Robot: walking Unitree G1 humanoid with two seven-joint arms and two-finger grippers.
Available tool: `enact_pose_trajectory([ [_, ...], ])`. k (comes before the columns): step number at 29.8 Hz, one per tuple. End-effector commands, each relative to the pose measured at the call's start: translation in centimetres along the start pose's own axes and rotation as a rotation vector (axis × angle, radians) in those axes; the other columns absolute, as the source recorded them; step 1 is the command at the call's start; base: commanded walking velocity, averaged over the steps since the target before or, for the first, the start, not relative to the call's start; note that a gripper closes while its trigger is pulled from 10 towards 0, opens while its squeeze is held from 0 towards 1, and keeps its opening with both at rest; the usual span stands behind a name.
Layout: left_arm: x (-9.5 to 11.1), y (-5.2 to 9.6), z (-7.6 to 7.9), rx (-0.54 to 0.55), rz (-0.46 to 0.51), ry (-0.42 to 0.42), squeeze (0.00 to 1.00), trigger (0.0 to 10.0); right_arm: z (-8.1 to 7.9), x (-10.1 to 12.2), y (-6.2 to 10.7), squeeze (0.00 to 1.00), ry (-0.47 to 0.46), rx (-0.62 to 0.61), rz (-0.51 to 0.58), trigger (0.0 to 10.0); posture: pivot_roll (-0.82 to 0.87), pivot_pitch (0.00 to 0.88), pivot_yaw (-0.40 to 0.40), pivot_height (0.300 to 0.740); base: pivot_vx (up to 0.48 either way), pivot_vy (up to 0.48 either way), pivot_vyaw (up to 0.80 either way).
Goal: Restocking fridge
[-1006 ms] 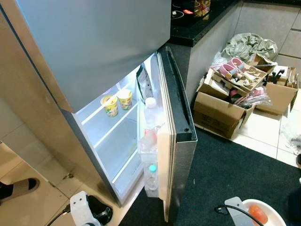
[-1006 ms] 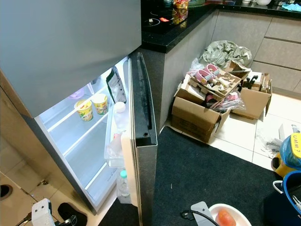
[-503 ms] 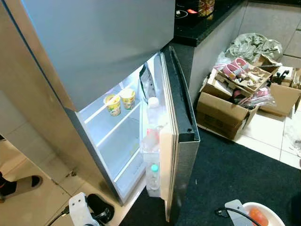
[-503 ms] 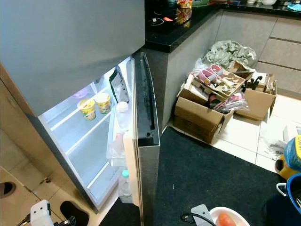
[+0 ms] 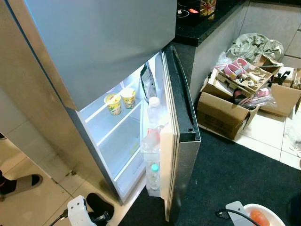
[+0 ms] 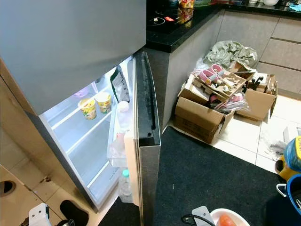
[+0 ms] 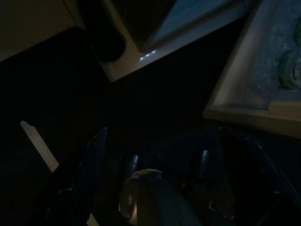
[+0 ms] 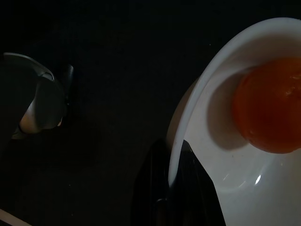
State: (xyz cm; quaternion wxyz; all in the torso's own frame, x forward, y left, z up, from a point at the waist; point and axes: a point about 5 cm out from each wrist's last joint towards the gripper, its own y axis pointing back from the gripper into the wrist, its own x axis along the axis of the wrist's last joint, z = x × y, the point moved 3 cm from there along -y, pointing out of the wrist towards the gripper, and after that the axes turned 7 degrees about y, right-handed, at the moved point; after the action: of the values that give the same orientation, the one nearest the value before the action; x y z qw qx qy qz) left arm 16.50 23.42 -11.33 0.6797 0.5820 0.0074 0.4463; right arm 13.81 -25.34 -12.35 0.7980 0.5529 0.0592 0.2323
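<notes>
The fridge's lower compartment (image 5: 117,141) stands lit, its door (image 5: 181,117) swung wide. Two yellow cups (image 5: 112,103) sit on the upper shelf. Clear bottles (image 5: 154,110) fill the door racks, one with a green cap (image 5: 153,174) lower down. My right gripper (image 8: 170,181) is shut on the rim of a white bowl (image 5: 244,209) holding an orange fruit (image 8: 270,106), low over the black mat. My left gripper (image 7: 162,155) hangs by the fridge's bottom corner, fingers spread, holding nothing.
Open cardboard boxes (image 5: 225,113) piled with clutter stand against the dark-topped counter (image 5: 197,28). A black mat (image 5: 235,174) covers the floor right of the door. A black slipper (image 5: 96,205) lies by the fridge base, and a person's sandalled foot (image 5: 19,182) is at left.
The camera has shifted a little, so the fridge sits slightly further right. My left wrist sits lower in the picture. Fridge contents and the bowl in my right gripper are unchanged.
</notes>
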Motion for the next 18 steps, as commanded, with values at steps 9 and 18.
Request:
enact_pose_trajectory([
  [9, -0.21, -0.07, 0.3, -0.006, -0.006, -0.002, 0.0, 10.0, 0.36, 0.01, -0.01, 0.0, 0.018, -0.014, 0.01, 10.0, 0.0, 0.0, 0.024, 0.74, 0.0, 0.0, 0.0],
  [18, -0.64, -0.08, 0.56, -0.011, -0.015, 0.003, 0.0, 10.0, 0.31, -0.3, 0.0, 0.0, 0.013, -0.015, 0.003, 10.0, -0.01, 0.0, 0.029, 0.74, 0.0, 0.0, 0.0],
])
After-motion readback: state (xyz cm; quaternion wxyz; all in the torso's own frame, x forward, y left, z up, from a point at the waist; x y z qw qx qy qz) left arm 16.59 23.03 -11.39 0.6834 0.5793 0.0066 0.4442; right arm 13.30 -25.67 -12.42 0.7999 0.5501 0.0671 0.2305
